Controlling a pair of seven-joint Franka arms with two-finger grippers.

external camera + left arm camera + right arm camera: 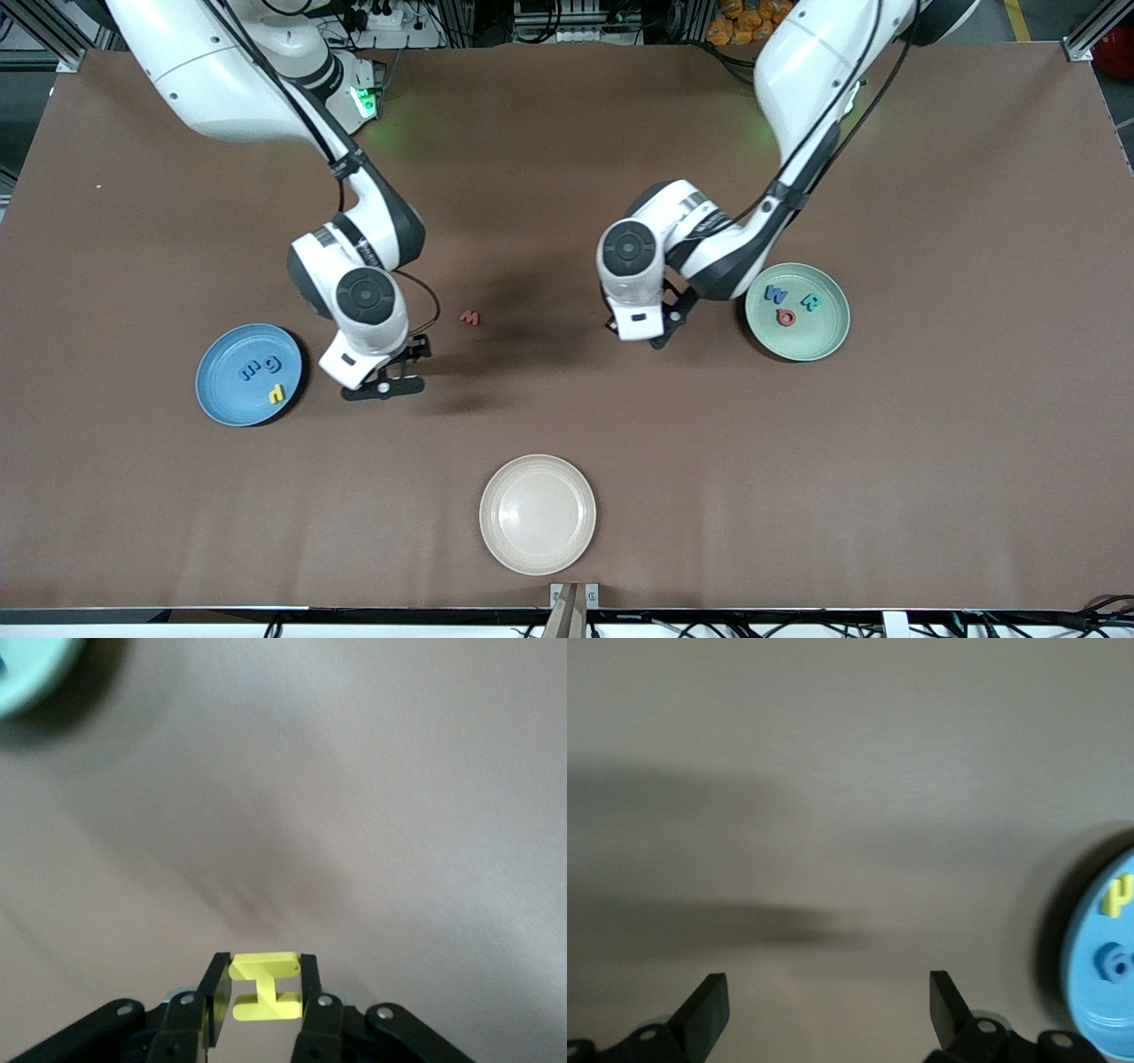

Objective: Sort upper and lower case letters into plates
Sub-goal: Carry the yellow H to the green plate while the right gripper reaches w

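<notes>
The blue plate [250, 375], at the right arm's end of the table [567, 177], held three letters; the mint green plate [797, 312], at the left arm's end, held three more. The left end effector [263, 990], over bare table beside the green plate, was clamped on a yellow letter [264, 984]. The right end effector [828, 1001] hung with fingers spread and empty beside the blue plate. One red letter [469, 317] lay unsorted between the arms. Roughly two placements seemed left.

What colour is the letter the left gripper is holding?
Yellow. The letter H sits pinched in the left gripper, clearest in the left wrist view.
</notes>
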